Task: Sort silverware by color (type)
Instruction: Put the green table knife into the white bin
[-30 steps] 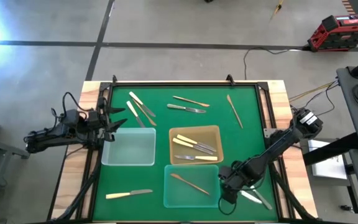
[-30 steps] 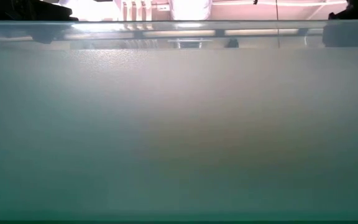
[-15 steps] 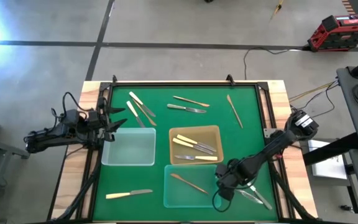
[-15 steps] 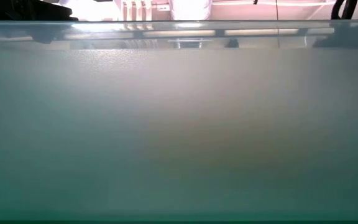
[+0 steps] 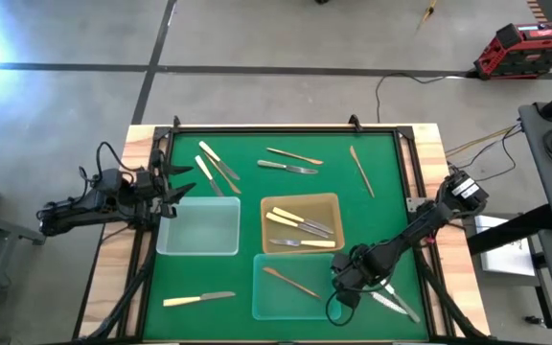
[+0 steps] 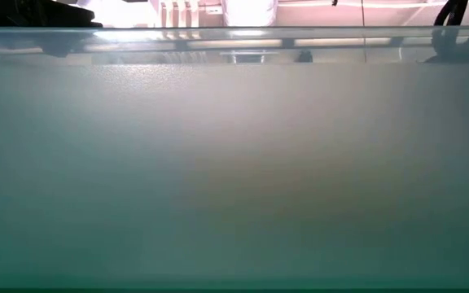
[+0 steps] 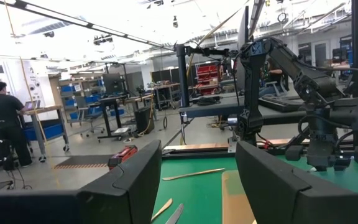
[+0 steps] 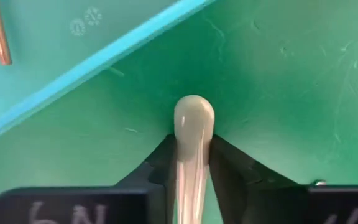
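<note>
My right gripper [image 5: 343,286] is low over the mat by the right edge of the near clear tray [image 5: 268,305]. It is shut on a cream-handled piece [image 8: 193,121]. That tray holds one copper piece [image 5: 293,281]. One more slim piece lies flat on the mat just right of the gripper. The amber tray [image 5: 330,203] holds cream-handled pieces [image 5: 300,225]. Silver, gold and cream pieces [image 5: 220,165] [image 5: 293,155] [image 5: 360,171] [image 5: 199,299] lie loose on the mat. My left gripper [image 5: 182,185] [image 7: 197,180] waits open at the left edge. My right gripper pinches the cream handle near its rounded free end [image 8: 193,115] between its two fingers [image 8: 225,158]. The fingers lie along the handle, one on each side. The rounded end sticks out past the fingertips toward the tray's edge. The gripper hides only part of the piece.
An empty clear tray [image 5: 199,227] sits beside my left gripper. The low view is filled by a translucent tray wall [image 6: 234,163]. The green mat has a raised black frame [image 5: 257,127]. Bare mat lies between the far pieces and the trays.
My right gripper has shifted a little toward the table's left, closer to the near clear tray, and has stayed low over the mat. The left arm has kept still.
</note>
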Tool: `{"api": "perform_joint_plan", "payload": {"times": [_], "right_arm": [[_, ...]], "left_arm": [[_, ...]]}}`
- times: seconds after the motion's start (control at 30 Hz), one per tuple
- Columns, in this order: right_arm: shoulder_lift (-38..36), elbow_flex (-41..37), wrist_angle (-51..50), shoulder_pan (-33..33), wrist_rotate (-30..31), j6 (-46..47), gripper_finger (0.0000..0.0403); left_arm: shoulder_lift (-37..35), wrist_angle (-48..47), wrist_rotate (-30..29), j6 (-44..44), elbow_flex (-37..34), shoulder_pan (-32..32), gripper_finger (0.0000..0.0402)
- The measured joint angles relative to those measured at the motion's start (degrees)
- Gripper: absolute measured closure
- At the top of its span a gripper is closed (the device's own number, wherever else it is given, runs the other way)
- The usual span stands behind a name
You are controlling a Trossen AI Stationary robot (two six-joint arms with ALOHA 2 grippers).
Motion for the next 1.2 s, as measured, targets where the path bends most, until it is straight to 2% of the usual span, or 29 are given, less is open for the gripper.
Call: {"api": "perform_joint_plan", "payload": {"times": [0.1,0.2,0.6,1.2], "right_arm": [[-0.17,0.02,1.26,0.00,-0.24,0.05,0.0375],[-0.90,0.02,1.22,0.00,-0.28,0.09,0.0386],[-2.56,-0.18,1.21,0.00,0.22,3.17,0.0387],[-0.13,-0.14,4.21,0.00,0.89,-0.74,0.0367]], "left_arm": [[0.01,0.00,0.02,0.02,-0.02,-0.01,0.0209],[0.01,0.00,0.02,0.01,-0.02,0.00,0.0209],[0.02,-0.02,0.02,0.00,0.00,0.00,0.0209],[0.00,-0.02,0.01,0.01,-0.01,0.00,0.0209]]}}
